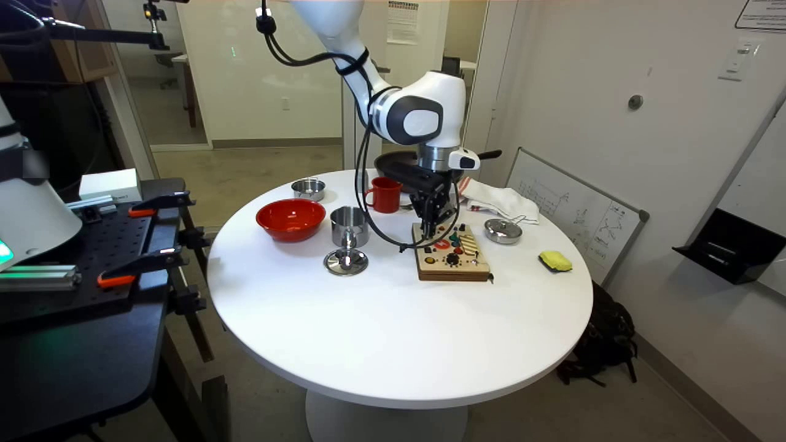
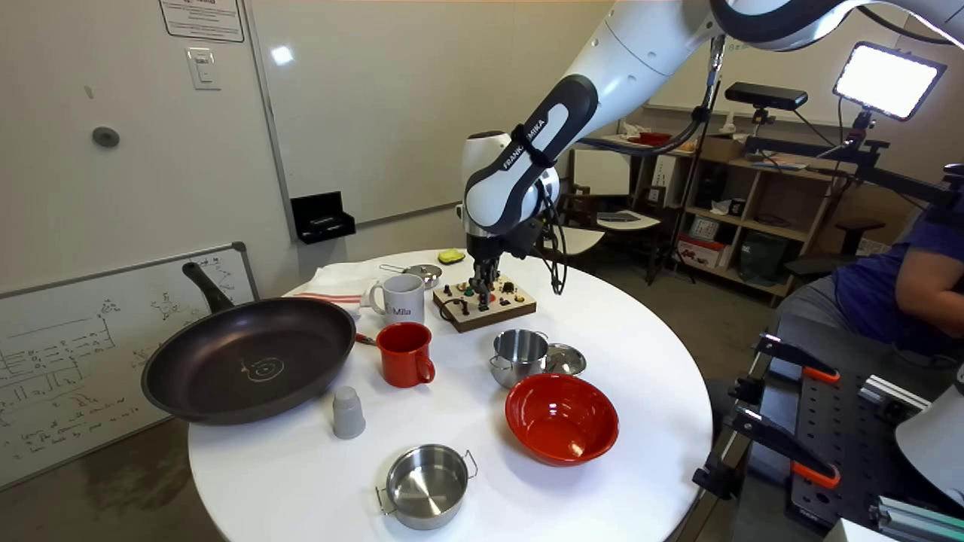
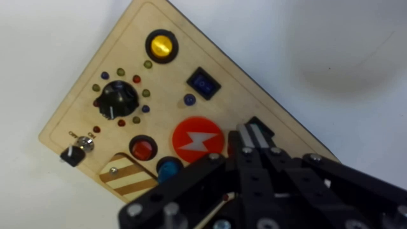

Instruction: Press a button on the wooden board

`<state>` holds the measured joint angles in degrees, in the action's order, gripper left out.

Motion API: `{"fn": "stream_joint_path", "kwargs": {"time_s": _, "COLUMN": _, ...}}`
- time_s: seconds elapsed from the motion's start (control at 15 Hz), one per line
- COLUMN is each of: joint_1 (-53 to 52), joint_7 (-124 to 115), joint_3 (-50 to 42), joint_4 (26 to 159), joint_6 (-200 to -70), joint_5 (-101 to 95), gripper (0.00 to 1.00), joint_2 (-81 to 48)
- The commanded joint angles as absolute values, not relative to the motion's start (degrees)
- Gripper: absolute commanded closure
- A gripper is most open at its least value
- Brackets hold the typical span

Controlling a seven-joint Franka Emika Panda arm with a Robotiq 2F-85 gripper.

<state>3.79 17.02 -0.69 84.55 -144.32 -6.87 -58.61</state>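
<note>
Over the board [image 3: 165, 86], near one of its long edges, you had the claw [image 3: 252, 136] clenched, its fingertips [image 3: 245, 136] side by side with nothing grasped between them. They covered part of a black switch [image 3: 266, 128] in the wrist view; whether they touched it or hung just over it, the views did not show. The red disc [image 3: 198, 139] lay just beside the fingertips, to their left in that view, and most of the visible board spread up and left, its long axis slanting from upper left to lower right. So your press, I judged, called for a short sideways shift at most, then a straight push down, though the task named no particular button. The board lay flat on the table [image 1: 344, 344], between the pot [image 1: 341, 228] and the sponge [image 1: 555, 260]. In both exterior views your arm [image 2: 629, 64] sloped down over the table and its end stood upright, so the claw pointed nearly straight down at the board.
</note>
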Motion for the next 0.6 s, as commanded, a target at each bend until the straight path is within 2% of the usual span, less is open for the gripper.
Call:
{"fn": "stream_joint_path", "kwargs": {"time_s": 0.0, "joint_1": 3.1, "joint_7": 16.0, "joint_3": -1.2, "joint_4": 83.3, "joint_6": -141.8, "joint_5": -8.1, "gripper": 0.97, "joint_2": -58.6}}
{"fn": "stream_joint_path", "kwargs": {"time_s": 0.53, "joint_1": 2.7, "joint_7": 15.7, "joint_3": -1.4, "joint_4": 83.4, "joint_6": -140.8, "joint_5": -8.3, "gripper": 0.97, "joint_2": -58.0}}
